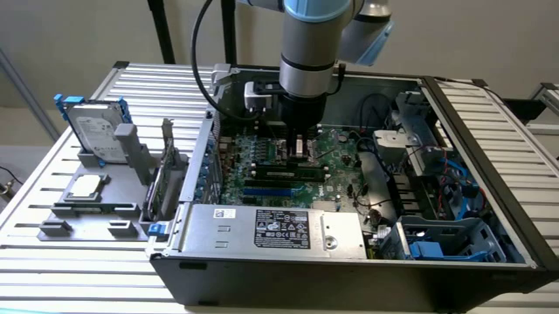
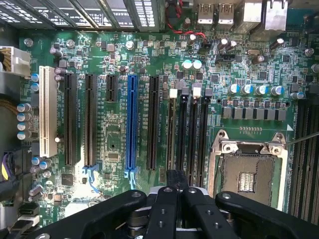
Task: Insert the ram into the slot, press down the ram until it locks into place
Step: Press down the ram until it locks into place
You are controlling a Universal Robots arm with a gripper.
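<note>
One hand, its fingers drawn together with nothing visibly gripped, hangs inside the open computer case just above the ram, which lies seated along a black slot on the motherboard.

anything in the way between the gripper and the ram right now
Nothing visible does. In the exterior view the gripper hangs right above the ram, which lies lengthwise on the motherboard, and the gap between them looks bare. The loose cables sit off toward the exterior view's right.
</note>
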